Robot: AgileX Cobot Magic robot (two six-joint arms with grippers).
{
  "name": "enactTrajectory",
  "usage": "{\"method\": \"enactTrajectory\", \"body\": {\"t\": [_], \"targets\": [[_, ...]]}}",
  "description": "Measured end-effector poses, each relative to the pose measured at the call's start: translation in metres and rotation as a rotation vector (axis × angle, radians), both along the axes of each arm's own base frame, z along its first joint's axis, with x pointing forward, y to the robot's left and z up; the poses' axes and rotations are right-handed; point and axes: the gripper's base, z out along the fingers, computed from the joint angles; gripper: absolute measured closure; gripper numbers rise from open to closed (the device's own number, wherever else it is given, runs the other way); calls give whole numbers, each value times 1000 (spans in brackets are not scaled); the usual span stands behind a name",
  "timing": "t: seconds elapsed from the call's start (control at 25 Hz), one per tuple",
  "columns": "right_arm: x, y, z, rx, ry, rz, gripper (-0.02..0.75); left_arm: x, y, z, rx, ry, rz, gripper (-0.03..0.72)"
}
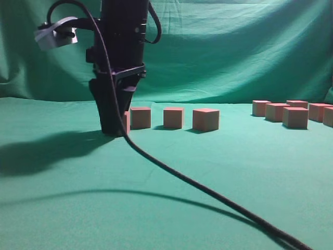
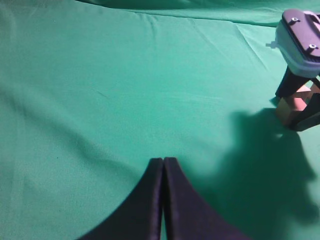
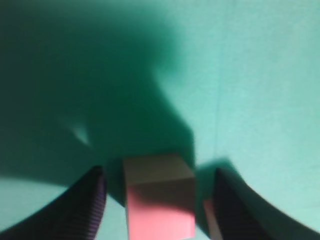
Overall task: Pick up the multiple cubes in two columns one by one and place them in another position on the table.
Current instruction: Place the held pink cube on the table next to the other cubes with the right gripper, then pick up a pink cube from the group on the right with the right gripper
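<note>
My right gripper (image 1: pixel 113 122) stands fingers-down on the table (image 1: pixel 171 177), at the left end of a row of pinkish-red cubes. It is open around the end cube (image 3: pixel 157 197), with a gap on each side. That cube peeks out beside the fingers in the exterior view (image 1: pixel 126 122) and shows in the left wrist view (image 2: pixel 296 102). Three more cubes (image 1: pixel 173 117) continue the row to the right. Several cubes (image 1: pixel 295 117) cluster at the far right. My left gripper (image 2: pixel 163 161) is shut and empty over bare cloth.
A black cable (image 1: pixel 208 192) runs from the right arm down across the cloth to the front right. The arm casts a dark shadow (image 1: pixel 47 151) to the left. A green backdrop (image 1: pixel 234 47) rises behind the table.
</note>
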Motion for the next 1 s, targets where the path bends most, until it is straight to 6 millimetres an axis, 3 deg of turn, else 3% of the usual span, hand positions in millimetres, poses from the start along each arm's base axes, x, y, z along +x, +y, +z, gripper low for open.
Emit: {"method": "enactTrajectory", "body": {"t": [0.24,0.48,0.64,0.84,1.0], "targets": [[3,3,29,25,-15,-25,283,0,0,0,0,0,0,688],[-4,-7,80,59,-33,-83,258,0,0,0,0,0,0,688],[-6,-21,119,98,-113,-222,258,0,0,0,0,0,0,688],[6,-60,165,219,-187,-562,258,0,0,0,0,0,0,688],[24,-126,195,326,-151,-808,258,0,0,0,0,0,0,688]]}}
